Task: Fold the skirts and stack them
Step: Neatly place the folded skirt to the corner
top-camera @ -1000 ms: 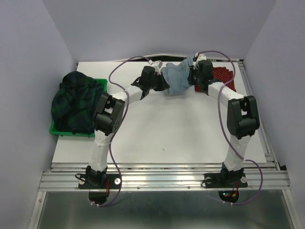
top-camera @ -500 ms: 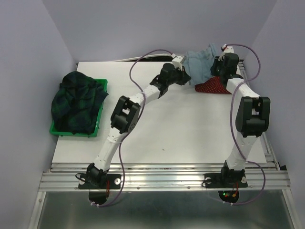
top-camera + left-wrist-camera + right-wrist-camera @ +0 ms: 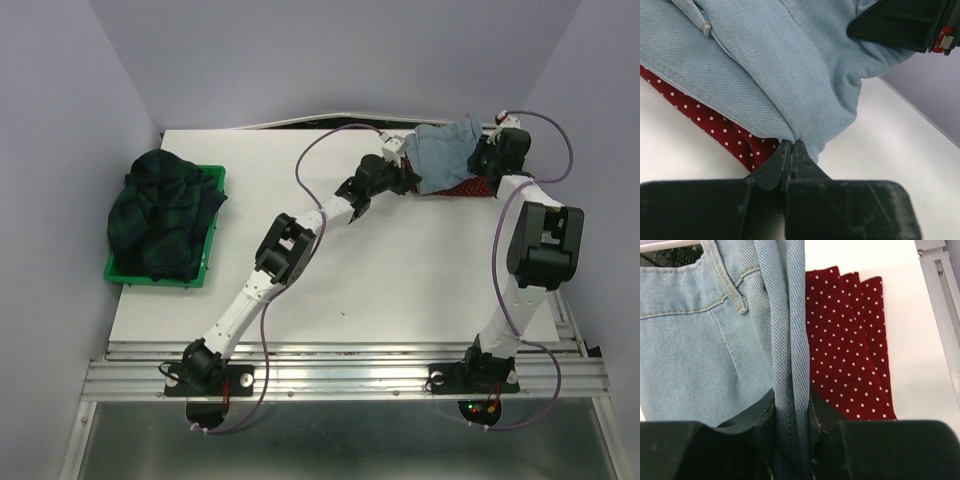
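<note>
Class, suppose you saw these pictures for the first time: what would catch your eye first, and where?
The light blue denim skirt is held at the far right of the table, the jaws of the left arm and right arm shut on it, over the red dotted skirt. A dark plaid skirt heaps over the green bin at the left edge.

Three skirts are in view: one light blue denim skirt (image 3: 445,148), one red dotted skirt (image 3: 462,189) and one dark plaid skirt (image 3: 160,210). There is one green bin (image 3: 150,278). Two robot arms are present, a left arm (image 3: 288,247) and a right arm (image 3: 540,240).
</note>
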{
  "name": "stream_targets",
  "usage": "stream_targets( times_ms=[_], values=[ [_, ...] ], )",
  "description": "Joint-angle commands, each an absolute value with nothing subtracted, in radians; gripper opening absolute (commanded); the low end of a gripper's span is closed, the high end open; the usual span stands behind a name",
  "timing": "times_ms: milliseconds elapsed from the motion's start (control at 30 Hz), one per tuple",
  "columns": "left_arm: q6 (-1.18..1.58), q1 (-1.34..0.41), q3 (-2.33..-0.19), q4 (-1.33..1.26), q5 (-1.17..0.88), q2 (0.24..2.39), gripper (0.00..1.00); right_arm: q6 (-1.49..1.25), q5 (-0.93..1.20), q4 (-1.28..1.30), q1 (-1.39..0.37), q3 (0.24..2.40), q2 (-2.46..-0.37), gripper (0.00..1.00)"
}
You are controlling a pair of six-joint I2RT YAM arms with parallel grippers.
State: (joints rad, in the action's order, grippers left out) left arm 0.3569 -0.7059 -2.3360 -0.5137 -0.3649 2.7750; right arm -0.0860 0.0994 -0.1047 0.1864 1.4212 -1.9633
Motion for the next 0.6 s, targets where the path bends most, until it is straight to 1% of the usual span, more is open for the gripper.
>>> stream_targets(
  times_ms=[0,133,200,233,300,333,367,433,467,500,533,567],
  values=[
    [0.340,-0.709,-2.425,-0.644,-0.348,2.758,0.00,-0.098,0.089,-0.258,0.221,1.424,-1.919,0.01],
    [0.334,-0.709,-2.428,-0.664,-0.327,2.763,0.00,-0.133,0.097,-0.261,0.230,1.413,-1.957,0.01],
    [0.334,-0.707,-2.428,-0.658,-0.324,2.763,0.02,-0.156,0.132,-0.281,0.239,1.413,-1.994,0.01],
    [0.334,-0.707,-2.424,-0.654,-0.318,2.755,0.18,-0.169,0.138,-0.281,0.239,1.419,-2.008,0.01],
    [0.345,-0.701,-2.395,-0.640,-0.324,2.737,0.40,-0.202,0.155,-0.276,0.239,1.439,-2.049,0.03],
    [0.356,-0.698,-2.378,-0.638,-0.333,2.711,0.55,-0.209,0.156,-0.278,0.239,1.443,-2.060,0.04],
    [0.362,-0.695,-2.359,-0.635,-0.347,2.694,0.59,-0.213,0.164,-0.276,0.239,1.448,-2.069,0.05],
    [0.362,-0.684,-2.297,-0.621,-0.382,2.652,0.61,-0.225,0.166,-0.279,0.239,1.454,-2.089,0.05],
    [0.359,-0.681,-2.269,-0.608,-0.388,2.595,0.64,-0.229,0.161,-0.276,0.239,1.457,-2.094,0.05],
    [0.353,-0.673,-2.206,-0.598,-0.402,2.530,0.72,-0.226,0.152,-0.278,0.239,1.453,-2.097,0.05],
    [0.353,-0.667,-2.174,-0.588,-0.411,2.530,0.75,-0.221,0.156,-0.276,0.239,1.451,-2.100,0.06],
    [0.351,-0.661,-2.142,-0.571,-0.422,2.463,0.76,-0.222,0.158,-0.276,0.239,1.451,-2.105,0.07]
  ],
)
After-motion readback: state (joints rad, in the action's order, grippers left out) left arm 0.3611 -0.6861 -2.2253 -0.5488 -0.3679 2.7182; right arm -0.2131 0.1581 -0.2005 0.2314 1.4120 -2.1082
